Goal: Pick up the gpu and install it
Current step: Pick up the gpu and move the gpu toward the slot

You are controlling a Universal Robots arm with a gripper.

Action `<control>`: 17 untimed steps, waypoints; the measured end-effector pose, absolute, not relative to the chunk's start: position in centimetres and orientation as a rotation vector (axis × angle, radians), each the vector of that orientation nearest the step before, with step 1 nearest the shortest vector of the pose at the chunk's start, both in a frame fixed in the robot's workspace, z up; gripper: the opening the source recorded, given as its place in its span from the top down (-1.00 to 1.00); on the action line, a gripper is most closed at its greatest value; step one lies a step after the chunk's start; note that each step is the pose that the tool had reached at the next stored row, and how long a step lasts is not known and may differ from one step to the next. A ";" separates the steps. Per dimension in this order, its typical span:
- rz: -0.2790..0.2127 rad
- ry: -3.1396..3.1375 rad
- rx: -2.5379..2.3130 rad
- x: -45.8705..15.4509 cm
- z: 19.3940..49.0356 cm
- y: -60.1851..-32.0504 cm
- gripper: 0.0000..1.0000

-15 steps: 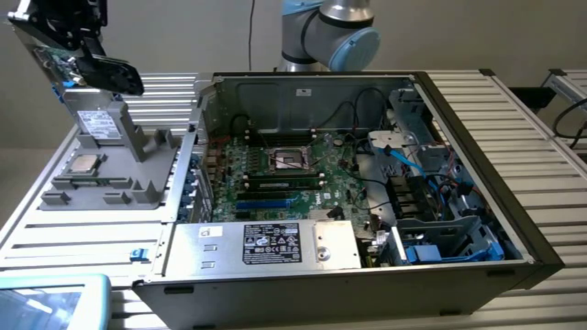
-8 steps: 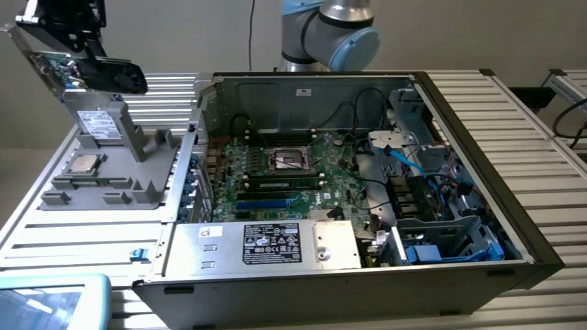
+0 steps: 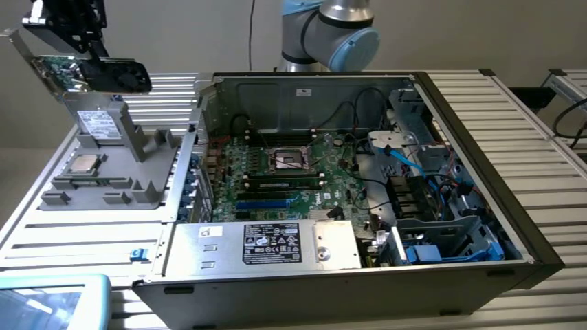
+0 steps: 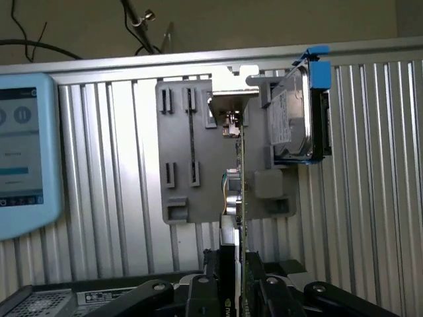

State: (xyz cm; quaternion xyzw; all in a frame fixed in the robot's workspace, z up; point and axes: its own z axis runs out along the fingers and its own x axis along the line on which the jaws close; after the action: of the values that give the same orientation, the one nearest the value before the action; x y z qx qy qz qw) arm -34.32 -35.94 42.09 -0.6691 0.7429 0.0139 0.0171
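Note:
My gripper hangs high at the exterior view's left, shut on the gpu. The card is lifted clear above the grey fixture. It is a green board with a black fan block and a thin silver end bracket. In the wrist view the gpu stands edge-on between the dark fingers, with its bracket end farthest from the gripper. The open computer case with its green motherboard lies to the exterior view's right of the fixture.
The grey fixture carries a grey drive with a white label and a square silver chip. A power supply sits in the case's front. A light-blue tablet lies on the ribbed table.

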 end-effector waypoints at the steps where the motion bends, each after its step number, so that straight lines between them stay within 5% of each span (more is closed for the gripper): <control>1: 0.043 2.309 -2.079 -34.3 42.1 -35.9 0.46; 17: 0.044 2.309 -2.079 -29.4 45.2 -35.7 0.46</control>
State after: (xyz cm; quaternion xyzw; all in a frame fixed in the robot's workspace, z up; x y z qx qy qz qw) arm -29.41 -35.73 45.21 -0.6690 0.7429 0.0140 0.0172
